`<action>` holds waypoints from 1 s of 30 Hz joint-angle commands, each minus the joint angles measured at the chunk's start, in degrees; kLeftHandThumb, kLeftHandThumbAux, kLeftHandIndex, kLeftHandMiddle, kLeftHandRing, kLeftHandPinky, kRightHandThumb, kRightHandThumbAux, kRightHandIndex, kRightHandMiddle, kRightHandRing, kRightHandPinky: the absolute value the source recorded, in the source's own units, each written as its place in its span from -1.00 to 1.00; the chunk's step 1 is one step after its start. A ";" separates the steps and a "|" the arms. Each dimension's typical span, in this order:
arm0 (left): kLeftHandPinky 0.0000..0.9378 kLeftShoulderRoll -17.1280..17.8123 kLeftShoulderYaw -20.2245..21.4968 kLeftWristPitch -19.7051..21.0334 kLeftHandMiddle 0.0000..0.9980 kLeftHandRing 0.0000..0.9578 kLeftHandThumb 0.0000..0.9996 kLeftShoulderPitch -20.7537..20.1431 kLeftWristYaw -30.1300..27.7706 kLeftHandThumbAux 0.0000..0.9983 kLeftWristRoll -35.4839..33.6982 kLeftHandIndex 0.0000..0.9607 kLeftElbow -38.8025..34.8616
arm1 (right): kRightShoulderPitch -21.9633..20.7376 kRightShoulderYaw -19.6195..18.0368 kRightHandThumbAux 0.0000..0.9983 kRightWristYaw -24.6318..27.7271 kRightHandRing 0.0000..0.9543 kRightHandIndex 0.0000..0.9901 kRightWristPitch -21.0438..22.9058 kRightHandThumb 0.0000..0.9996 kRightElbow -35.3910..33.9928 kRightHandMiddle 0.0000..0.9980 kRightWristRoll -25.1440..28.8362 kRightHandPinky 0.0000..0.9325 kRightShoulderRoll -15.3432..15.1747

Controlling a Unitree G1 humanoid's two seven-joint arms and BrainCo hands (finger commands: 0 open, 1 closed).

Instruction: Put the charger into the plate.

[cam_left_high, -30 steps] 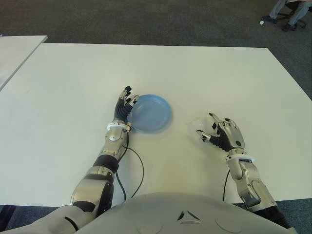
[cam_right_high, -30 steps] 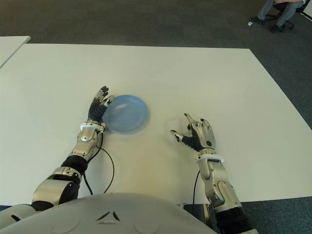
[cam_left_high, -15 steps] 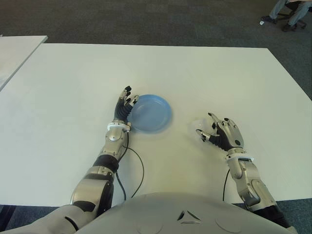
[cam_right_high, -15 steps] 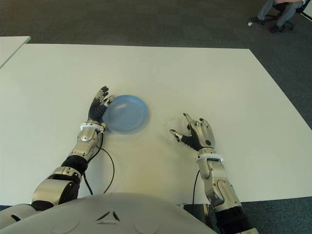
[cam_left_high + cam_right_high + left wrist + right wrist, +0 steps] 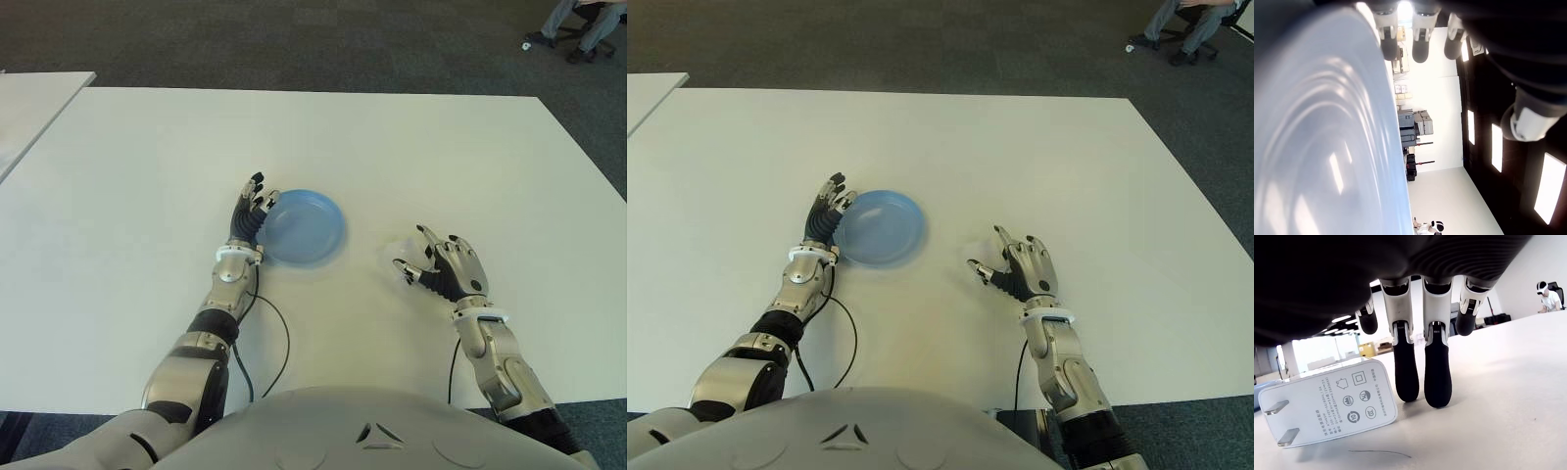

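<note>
**Charger just beside the right fingers, plate well to the left**

Charger (image 5: 1327, 399) position is settled best by the right wrist view: a white wall plug is seen lying on the table (image 5: 147, 166), its printed face toward the camera and its two metal prongs pointing away from the fingers (image 5: 1405, 377). The fingertips are shown just beside its near edge, extended downward toward the tabletop and apart from the block; nothing is held. In the eye views the charger is hard to make out against the white surface, only a pale shape being visible just beside the right hand (image 5: 443, 266), on the side toward the plate (image 5: 304, 226).

The right hand is seen with fingers spread and the thumb held out, so a grasp is judged not yet made. The charger's long axis appears to run roughly across the line of the fingers, with the prong end farthest from them; a closing of thumb and fingers over the short sides is therefore judged to be what the next move calls for.

The blue plate is found well apart from the charger, toward the robot's left. The left hand (image 5: 250, 208) is shown at the plate's left rim, fingers extended and holding nothing. The right hand is clearly the nearer to the charger.
</note>
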 commanded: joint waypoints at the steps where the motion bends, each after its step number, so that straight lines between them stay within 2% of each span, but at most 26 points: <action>1: -1.00 -0.40 -0.50 2.63 -0.84 -0.93 -1.00 2.06 -0.89 -0.07 0.42 -0.96 3.17 | 1.51 2.13 -0.71 2.09 -1.00 -1.00 -0.43 -0.46 2.75 -1.00 0.85 -1.00 0.50; 30: -1.00 -0.29 -0.67 1.62 -0.84 -0.93 -1.00 0.77 -0.48 -0.09 0.86 -0.97 5.67 | 0.45 2.59 -0.73 -1.18 -1.00 -1.00 -2.19 -0.47 4.83 -1.00 0.63 -1.00 -0.06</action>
